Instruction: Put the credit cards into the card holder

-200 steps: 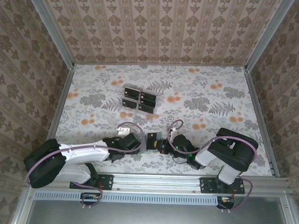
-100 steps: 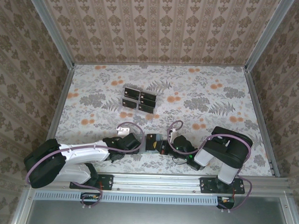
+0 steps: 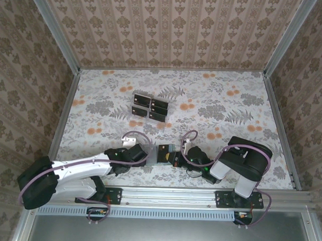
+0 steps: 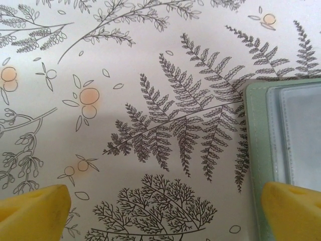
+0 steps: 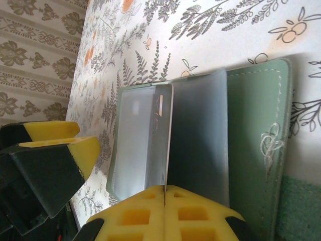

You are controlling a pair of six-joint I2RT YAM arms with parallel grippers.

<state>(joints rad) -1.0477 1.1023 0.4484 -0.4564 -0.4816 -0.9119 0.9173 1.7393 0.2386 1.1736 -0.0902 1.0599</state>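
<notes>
Right gripper (image 5: 165,201): yellow pads pinched flat together at the near edge of the flat grey-green stitched card holder (image 5: 256,135). The pad seam lines up with a thin black credit card (image 5: 198,130) standing over the open cover. My read: it grips that card to put it into a pocket of the holder. I can't tell whether the card already sits in the pocket.

Left gripper (image 4: 163,213): jaws spread wide with nothing between them, low over the floral-print tabletop (image 4: 125,75). One yellow finger overlaps the holder's left edge (image 4: 258,135) and the other is well out over bare print. It looks parked beside the holder, free to fetch. From the right wrist its finger (image 5: 60,150) sits just beside the open pocket.

From above, the holder (image 3: 164,152) lies between the two grippers (image 3: 144,153) (image 3: 176,159), near the arm bases, so both can reach it.

Further back, well apart from the holder, the other small thin black credit cards (image 3: 142,100) stand in a clear plastic slotted rack (image 3: 150,108). They're upright with edges exposed, so easy to pinch.

Judgement: the loading step is set up, and the right gripper already has a card to put in. Risks are the card slipping from the pinch and the holder sliding on the print.
</notes>
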